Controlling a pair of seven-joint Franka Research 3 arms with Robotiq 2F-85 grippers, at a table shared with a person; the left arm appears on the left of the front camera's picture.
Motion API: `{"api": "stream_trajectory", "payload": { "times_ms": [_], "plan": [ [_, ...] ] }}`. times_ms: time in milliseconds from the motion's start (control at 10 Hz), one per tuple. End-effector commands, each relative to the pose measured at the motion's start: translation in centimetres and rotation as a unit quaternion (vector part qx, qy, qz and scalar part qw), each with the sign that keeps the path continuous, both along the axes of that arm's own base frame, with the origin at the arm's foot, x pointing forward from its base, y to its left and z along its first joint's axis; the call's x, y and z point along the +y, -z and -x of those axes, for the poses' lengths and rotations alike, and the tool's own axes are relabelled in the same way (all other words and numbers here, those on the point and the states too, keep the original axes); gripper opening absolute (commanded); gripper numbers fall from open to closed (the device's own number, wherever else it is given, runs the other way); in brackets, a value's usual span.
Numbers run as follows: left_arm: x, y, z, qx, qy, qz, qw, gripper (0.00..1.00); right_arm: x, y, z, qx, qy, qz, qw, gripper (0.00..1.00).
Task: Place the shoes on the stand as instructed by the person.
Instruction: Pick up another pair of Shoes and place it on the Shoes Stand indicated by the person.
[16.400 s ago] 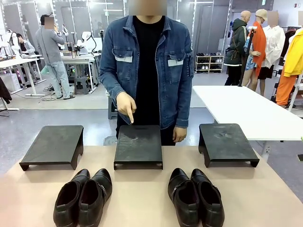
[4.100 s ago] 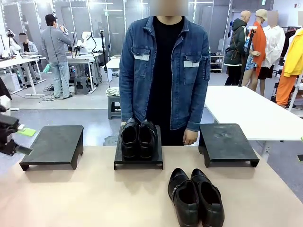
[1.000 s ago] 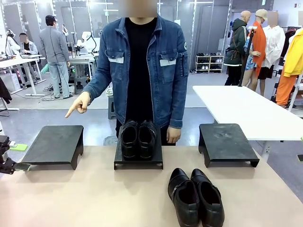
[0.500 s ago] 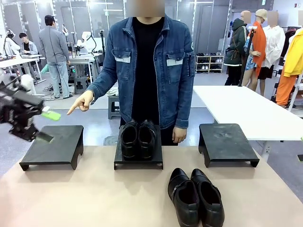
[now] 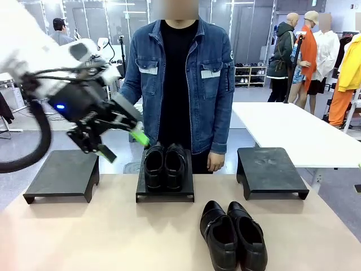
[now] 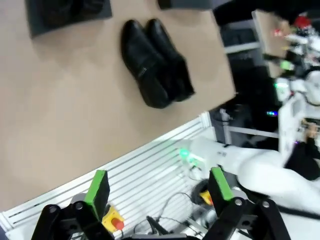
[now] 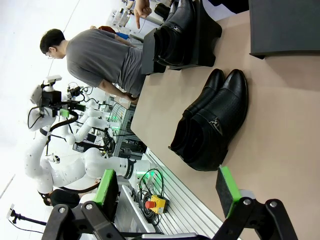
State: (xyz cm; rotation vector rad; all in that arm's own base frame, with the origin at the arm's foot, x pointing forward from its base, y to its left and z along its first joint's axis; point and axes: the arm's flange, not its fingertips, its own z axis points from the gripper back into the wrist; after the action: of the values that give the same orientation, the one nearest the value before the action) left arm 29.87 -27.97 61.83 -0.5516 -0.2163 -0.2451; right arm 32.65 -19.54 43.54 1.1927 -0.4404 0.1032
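Note:
One pair of glossy black shoes (image 5: 164,165) stands on the middle stand (image 5: 164,195), in front of the person (image 5: 177,73) in a denim jacket. The other pair (image 5: 233,234) (image 6: 155,62) (image 7: 212,120) lies on the table at the near right. My left gripper (image 5: 124,145) hangs open and empty in the air between the left stand (image 5: 63,174) and the middle one, blurred. In the left wrist view its green pads (image 6: 98,186) stand wide apart. My right gripper (image 7: 167,190) is open, off the table's near edge. The person's hand (image 7: 142,9) points with one finger.
A third black stand (image 5: 271,171) sits bare at the far right of the tan table (image 5: 113,237). The person's other hand (image 5: 214,161) hangs by the middle stand. A white table (image 5: 293,132) stands behind on the right, with people farther back.
My left arm has swung up and to the right, from the left edge to beside the middle stand. It now covers the person's pointing hand in the front view.

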Motion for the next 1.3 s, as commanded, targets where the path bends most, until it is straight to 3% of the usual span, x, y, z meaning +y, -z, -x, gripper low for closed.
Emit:
{"api": "stream_trajectory", "payload": {
  "times_ms": [0, 300, 500, 600, 1000, 1200],
  "plan": [
    [-6.1, 0.7, -1.1, 0.017, -0.023, -0.085, 0.996, 1.00, 0.0, -0.1, 0.1, -0.006, 0.000, -0.005, 1.000, 1.00],
    [-16.1, 2.6, -0.4, 0.000, -0.053, -0.149, 0.987, 1.00, 0.0, -0.1, 0.1, -0.006, 0.000, -0.005, 1.000, 1.00],
    [-20.8, 4.6, -0.7, 0.011, -0.070, -0.179, 0.981, 1.00, 0.0, -0.1, 0.1, -0.006, 0.000, -0.005, 1.000, 1.00],
    [-22.8, 5.6, -0.8, 0.025, -0.062, -0.178, 0.982, 1.00, 0.0, -0.1, 0.1, -0.006, 0.000, -0.005, 1.000, 1.00],
    [-28.9, 8.8, -1.2, 0.016, -0.083, -0.165, 0.983, 1.00, 0.0, -0.1, 0.1, -0.006, 0.000, -0.005, 1.000, 1.00],
    [-30.5, 11.1, -1.2, 0.038, -0.082, -0.155, 0.984, 1.00, 0.0, -0.1, 0.1, -0.006, 0.000, -0.005, 1.000, 1.00]
  ]
}}
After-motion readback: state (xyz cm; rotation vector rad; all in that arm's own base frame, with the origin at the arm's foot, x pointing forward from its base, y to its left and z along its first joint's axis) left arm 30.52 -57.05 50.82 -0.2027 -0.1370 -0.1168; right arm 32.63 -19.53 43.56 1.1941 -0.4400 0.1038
